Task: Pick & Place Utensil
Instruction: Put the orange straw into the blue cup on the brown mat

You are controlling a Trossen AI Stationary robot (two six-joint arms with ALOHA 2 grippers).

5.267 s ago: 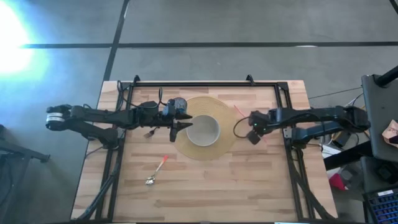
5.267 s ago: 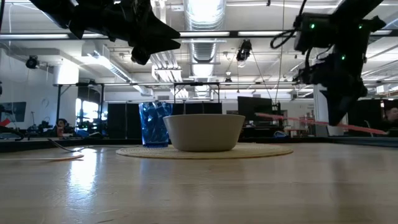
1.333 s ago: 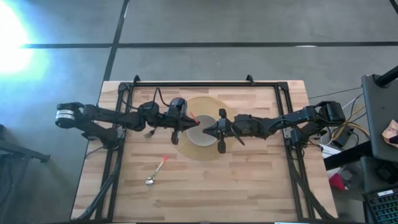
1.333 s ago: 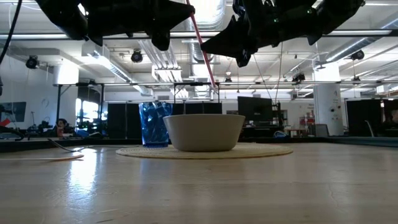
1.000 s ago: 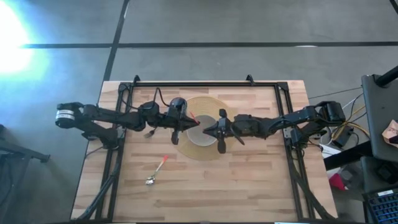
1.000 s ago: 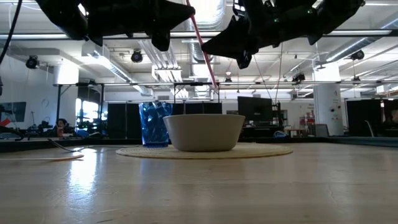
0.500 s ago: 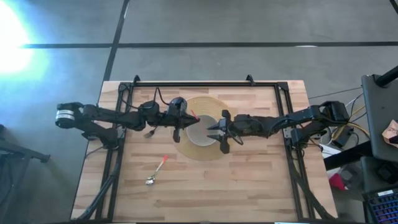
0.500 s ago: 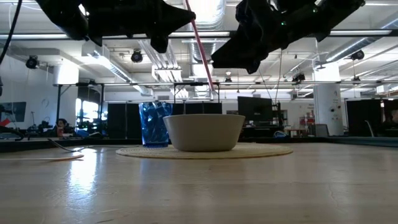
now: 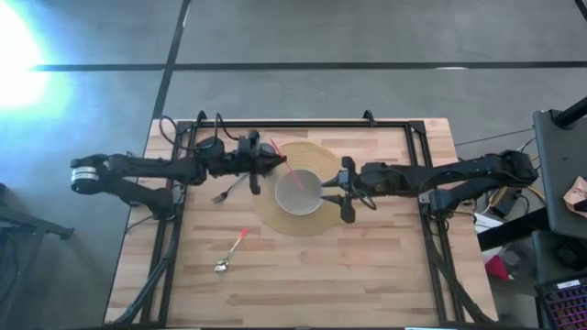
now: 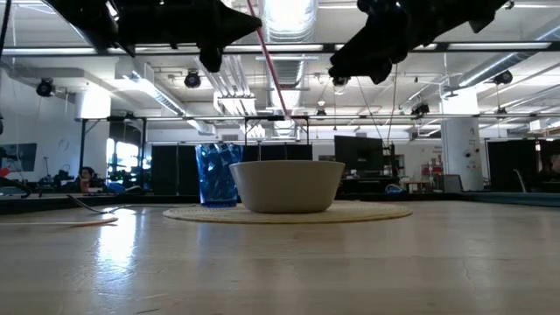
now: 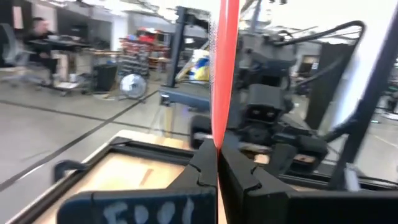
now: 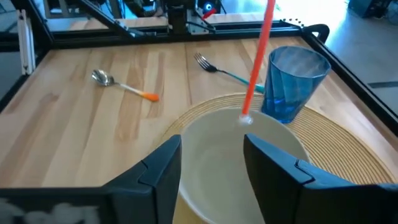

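Observation:
A thin red stick (image 9: 286, 170) slants in the air over the white bowl (image 9: 299, 194). The bowl stands on a round woven mat (image 9: 323, 218). My left gripper (image 9: 269, 158) is shut on the stick at the bowl's left. In the right wrist view the stick (image 12: 256, 62) has its pale lower end above the bowl (image 12: 211, 140). My right gripper (image 12: 214, 174) stands open at the bowl's right side, apart from the stick. A blue cup (image 12: 292, 81) stands on the mat beside the bowl. My left gripper pinches the red stick (image 11: 217, 134) between its two fingers. The fingers reach in about level from the table's left and lie across the stick. The stick is lifted clear and tilted, with its lower end (image 10: 285, 112) above the bowl.
A fork (image 9: 225, 191) lies on the wood left of the mat. A spoon with an orange handle (image 9: 231, 252) lies nearer the front edge. A black frame (image 9: 303, 124) runs around the table's back and sides. Bare wood lies at the front right.
My right gripper has moved up and in toward the bowl, opened and let go of the red stick. My left gripper has closed on the stick and moved a little upward with it; the stick stays tilted over the bowl.

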